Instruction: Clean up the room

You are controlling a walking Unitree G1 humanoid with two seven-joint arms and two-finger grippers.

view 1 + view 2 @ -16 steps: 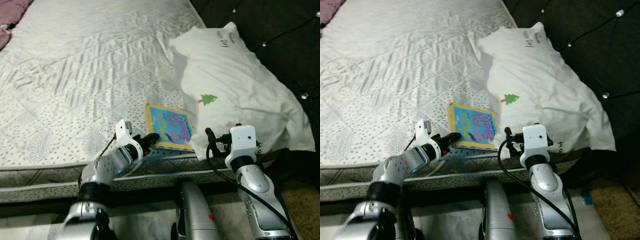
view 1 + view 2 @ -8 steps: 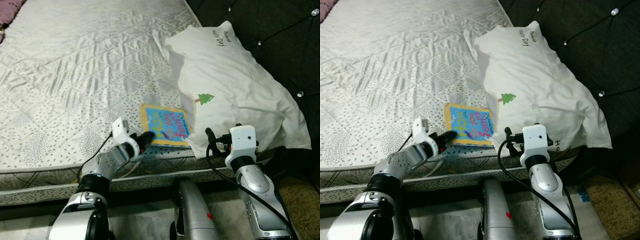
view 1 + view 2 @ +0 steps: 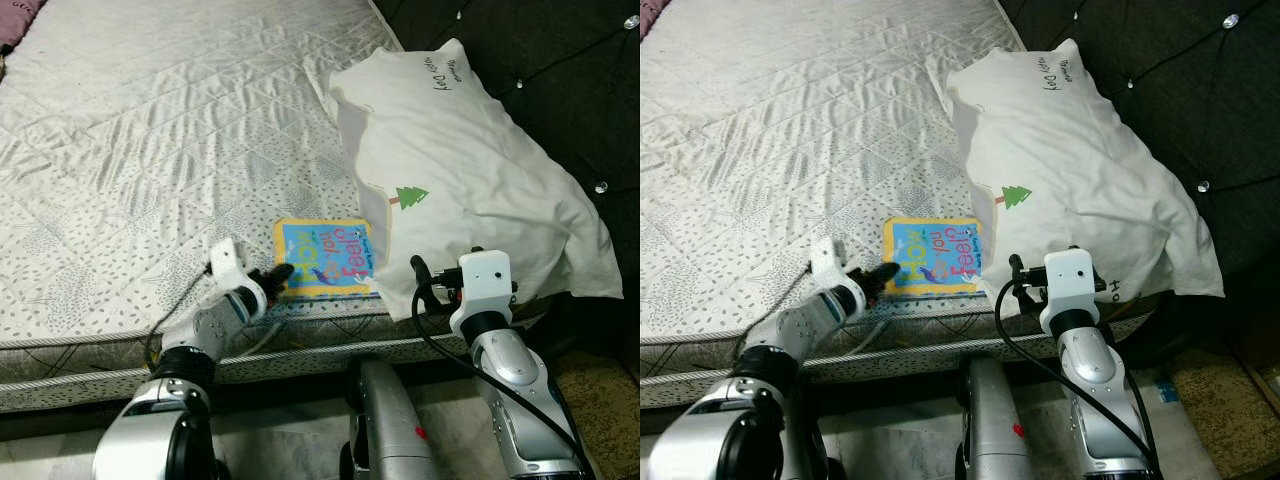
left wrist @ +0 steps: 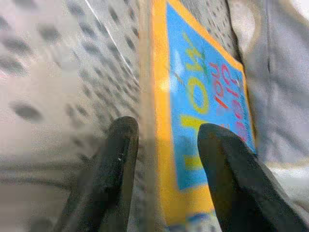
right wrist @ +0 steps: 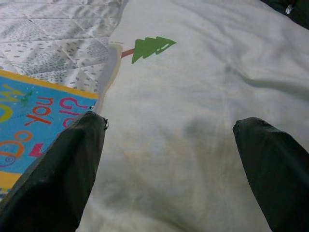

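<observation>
Fingers of the left gripper sat at the near left corner of the picture book, which lay flat on the mattress near its near edge, its right side tucked against the white pillow. Compared with a second earlier, the book had turned so its near edge ran closer to parallel with the mattress edge, and the left arm reached lower and further left. The right gripper hovered at the pillow's near left corner, as it had a second before.

From the right eye, the same layout showed: the book between the left gripper and the pillow.

At the left wrist, the two black fingers were slightly parted and straddled the book's yellow border, one on the mattress side, one over the blue cover.

At the right wrist, the fingers were spread wide over the pillow, holding nothing, the book's corner beside one of them.
</observation>
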